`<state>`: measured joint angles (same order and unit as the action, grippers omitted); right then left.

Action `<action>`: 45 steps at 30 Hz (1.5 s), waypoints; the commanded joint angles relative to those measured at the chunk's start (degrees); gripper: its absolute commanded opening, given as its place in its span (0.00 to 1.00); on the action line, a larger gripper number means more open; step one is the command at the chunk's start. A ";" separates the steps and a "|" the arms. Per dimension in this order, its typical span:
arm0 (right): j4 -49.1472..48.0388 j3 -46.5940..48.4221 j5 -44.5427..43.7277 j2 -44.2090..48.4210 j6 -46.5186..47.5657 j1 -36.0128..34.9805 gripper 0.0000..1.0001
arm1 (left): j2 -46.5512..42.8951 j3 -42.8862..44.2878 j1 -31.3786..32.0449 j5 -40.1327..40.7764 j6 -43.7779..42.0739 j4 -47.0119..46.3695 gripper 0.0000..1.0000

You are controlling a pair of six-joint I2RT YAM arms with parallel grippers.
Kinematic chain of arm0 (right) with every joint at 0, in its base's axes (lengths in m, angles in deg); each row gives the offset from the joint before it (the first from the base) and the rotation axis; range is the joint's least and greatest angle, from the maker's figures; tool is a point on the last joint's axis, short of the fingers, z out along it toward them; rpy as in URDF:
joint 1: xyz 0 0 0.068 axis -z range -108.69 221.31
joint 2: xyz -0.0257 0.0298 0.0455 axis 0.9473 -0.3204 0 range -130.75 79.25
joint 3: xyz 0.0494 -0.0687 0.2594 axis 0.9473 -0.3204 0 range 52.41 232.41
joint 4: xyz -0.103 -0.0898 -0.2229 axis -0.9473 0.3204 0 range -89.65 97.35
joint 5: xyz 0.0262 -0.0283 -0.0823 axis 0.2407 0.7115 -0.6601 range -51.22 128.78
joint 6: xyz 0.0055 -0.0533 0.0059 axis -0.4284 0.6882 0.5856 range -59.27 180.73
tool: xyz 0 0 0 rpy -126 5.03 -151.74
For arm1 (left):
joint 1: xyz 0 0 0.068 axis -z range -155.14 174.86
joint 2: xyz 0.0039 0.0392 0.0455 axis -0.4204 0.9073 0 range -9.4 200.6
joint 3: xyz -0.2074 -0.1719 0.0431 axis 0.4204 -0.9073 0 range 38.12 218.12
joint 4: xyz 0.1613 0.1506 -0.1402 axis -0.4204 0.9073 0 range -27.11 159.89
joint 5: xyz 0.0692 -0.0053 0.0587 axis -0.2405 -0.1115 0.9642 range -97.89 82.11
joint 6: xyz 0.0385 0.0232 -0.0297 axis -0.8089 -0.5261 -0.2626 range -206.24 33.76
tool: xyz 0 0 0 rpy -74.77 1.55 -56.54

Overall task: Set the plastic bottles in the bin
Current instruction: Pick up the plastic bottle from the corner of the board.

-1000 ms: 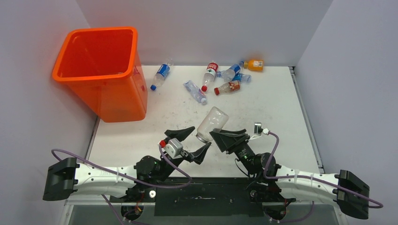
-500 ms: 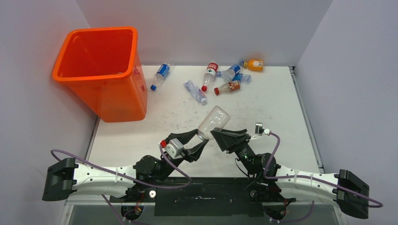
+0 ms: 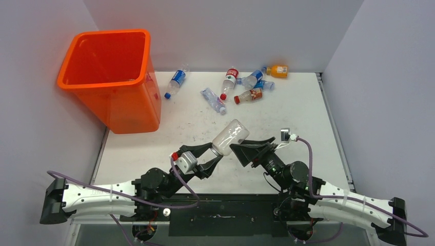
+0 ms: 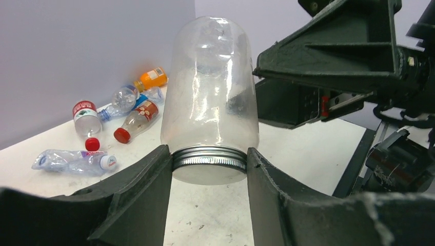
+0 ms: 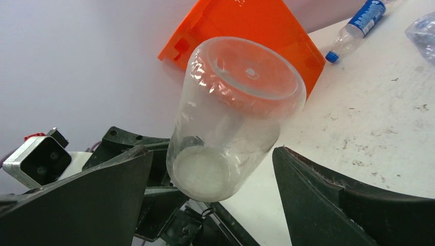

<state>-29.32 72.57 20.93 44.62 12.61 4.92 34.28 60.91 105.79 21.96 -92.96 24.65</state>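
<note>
- The bin (image 3: 128, 105) is placed at the far left.
- The jar (image 3: 231, 136) is clamped at its metal lid by the left gripper (image 3: 214, 152), jaws narrow.
- The right gripper (image 3: 253, 144) is spread wide around the jar; nothing is gripped.
- The bottles (image 3: 229, 81) are scattered further back.

A clear jar (image 4: 210, 97) has its silver screw lid (image 4: 209, 163) pinched between the fingers of the left tool (image 4: 209, 171), base pointing up and away from it. The right tool (image 5: 211, 154) faces the jar, spread wide, touching nothing. Under both lies a white worktop (image 3: 287, 118), scuffed dark. Pale walls (image 3: 220, 31) stand beyond them.
</note>
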 commanded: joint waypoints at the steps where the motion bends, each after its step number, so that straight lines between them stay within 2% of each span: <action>1: 20.68 8.05 0.39 3.85 4.25 -0.25 0.90 | -3.43 5.71 0.11 -3.35 -2.46 10.46 0.00; 4: 37.26 16.52 -3.02 4.89 8.01 -0.25 0.90 | -4.34 11.62 0.08 -7.69 -5.30 22.71 0.00; 7: 48.76 26.54 -3.19 4.32 12.55 -0.29 0.90 | -4.04 17.99 0.11 -11.50 -10.03 35.71 0.00; 11: 58.96 36.78 -2.32 2.40 18.78 -0.32 0.90 | -2.77 26.95 0.20 -17.79 -16.24 54.84 0.00; 15: 64.39 43.43 -0.06 -0.31 23.98 -0.27 0.90 | -1.28 33.81 0.07 -23.66 -23.37 67.13 0.00; 18: 64.91 45.43 6.88 -2.34 27.52 -0.25 0.90 | -1.33 38.36 0.07 -30.25 -25.45 72.74 0.00; 21: 64.87 47.00 19.94 -5.14 30.24 -0.30 0.90 | -1.67 43.10 0.02 -41.29 -27.96 78.23 0.00; 24: 65.57 48.34 30.68 -7.88 32.44 -0.27 0.90 | -1.64 45.57 0.02 -47.00 -29.97 82.26 0.00; 32: 70.77 50.78 42.97 -16.64 38.11 -0.25 0.90 | 5.18 50.37 0.01 -46.62 -35.50 93.92 0.00; 38: 67.80 49.62 49.61 -19.54 39.60 -0.30 0.90 | 7.70 52.13 0.02 -44.36 -38.78 95.86 0.00; 45: 67.95 46.95 50.62 -22.84 40.21 -0.31 0.90 | 6.70 53.09 0.02 -43.25 -40.03 95.60 0.00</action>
<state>40.95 120.81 69.19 23.03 51.43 4.88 42.90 110.48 105.77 -21.14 -131.05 121.22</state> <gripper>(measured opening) 0.898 0.475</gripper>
